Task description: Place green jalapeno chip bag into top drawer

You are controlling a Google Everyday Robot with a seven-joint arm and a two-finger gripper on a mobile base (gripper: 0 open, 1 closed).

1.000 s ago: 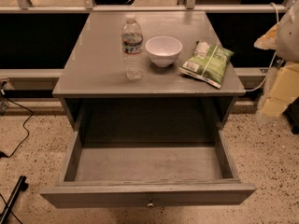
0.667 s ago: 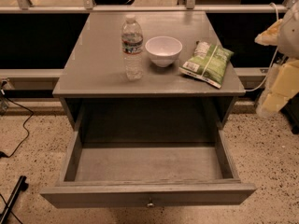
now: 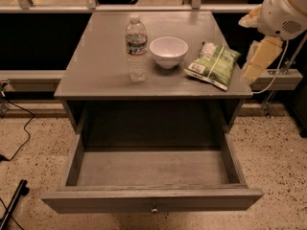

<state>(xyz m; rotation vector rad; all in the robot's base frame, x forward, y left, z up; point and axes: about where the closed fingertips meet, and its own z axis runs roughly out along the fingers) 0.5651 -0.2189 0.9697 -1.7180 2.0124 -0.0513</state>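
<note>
My claw [image 3: 256, 61] hangs off the desk's [image 3: 100, 66] right edge, well above the height of its top; whether it is wide or narrow I cannot tell, and it holds nothing that I can see. The green jalapeno chip bag [image 3: 213, 64] lies flat on the desk just left of the claw, not touching it. Beyond the bag stand a white bowl [image 3: 168, 51] and then an upright water bottle [image 3: 136, 48]. Below and left of the claw, the top drawer [image 3: 144, 201] is pulled fully out.
</note>
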